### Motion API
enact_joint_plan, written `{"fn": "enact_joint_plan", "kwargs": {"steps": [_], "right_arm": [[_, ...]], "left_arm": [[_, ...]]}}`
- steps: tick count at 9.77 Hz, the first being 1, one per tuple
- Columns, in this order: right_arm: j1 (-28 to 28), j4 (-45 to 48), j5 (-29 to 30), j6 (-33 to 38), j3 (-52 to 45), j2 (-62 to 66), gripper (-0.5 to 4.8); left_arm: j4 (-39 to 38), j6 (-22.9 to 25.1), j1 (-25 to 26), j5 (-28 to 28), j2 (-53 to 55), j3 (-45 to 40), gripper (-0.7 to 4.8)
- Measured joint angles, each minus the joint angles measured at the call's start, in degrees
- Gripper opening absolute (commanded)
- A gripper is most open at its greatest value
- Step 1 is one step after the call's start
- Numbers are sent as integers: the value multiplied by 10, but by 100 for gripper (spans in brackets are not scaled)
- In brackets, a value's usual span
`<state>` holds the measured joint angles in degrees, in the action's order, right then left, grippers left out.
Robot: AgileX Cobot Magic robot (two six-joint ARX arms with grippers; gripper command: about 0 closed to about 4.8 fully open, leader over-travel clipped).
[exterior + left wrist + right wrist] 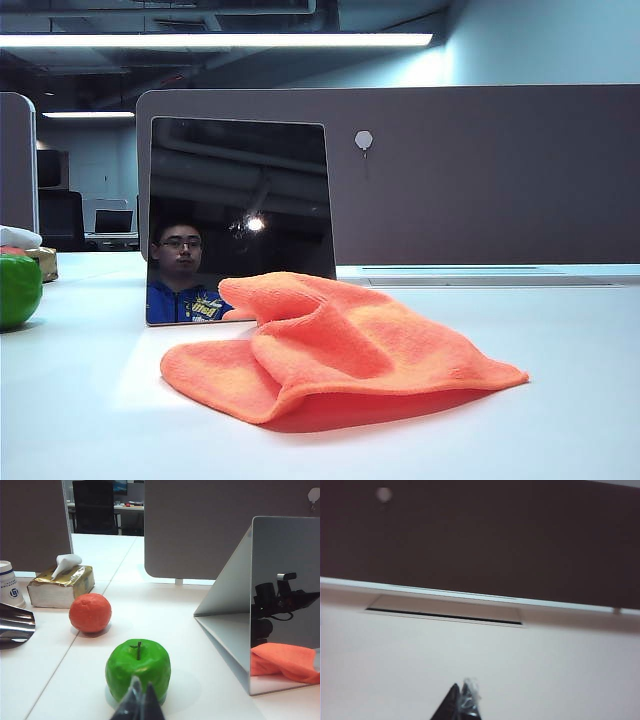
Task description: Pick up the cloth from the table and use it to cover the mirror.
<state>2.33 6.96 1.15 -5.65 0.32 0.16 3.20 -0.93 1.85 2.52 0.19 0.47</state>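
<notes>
Cloth (335, 355) lies crumpled on table (560, 420), just before mirror (240, 215). Judged soft, light, limp; a raised fold is best pinched. Left gripper (140, 705), jaws together, sits near apple (138, 669). Right gripper (461, 706), also closed, over bare table.

Nothing here can be read as words. A white paper cup (10, 585) at the table's (165, 625) left edge bears a blue logo. Yellow print on the reflected shirt in the mirror (240, 200) is illegible.

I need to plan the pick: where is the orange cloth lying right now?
In the exterior view the cloth lies crumpled on the white table near the middle, just in front of the standing mirror, its rear fold overlapping the mirror's lower right corner; neither gripper is near it.
</notes>
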Motion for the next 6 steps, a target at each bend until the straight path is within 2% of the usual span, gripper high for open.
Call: {"fn": "enact_joint_plan", "kwargs": {"steps": [6], "right_arm": [[-1, 0, -11, 11, 0, 0, 13]], "left_arm": [[-1, -10, 0, 4, 0, 0, -4]]}}
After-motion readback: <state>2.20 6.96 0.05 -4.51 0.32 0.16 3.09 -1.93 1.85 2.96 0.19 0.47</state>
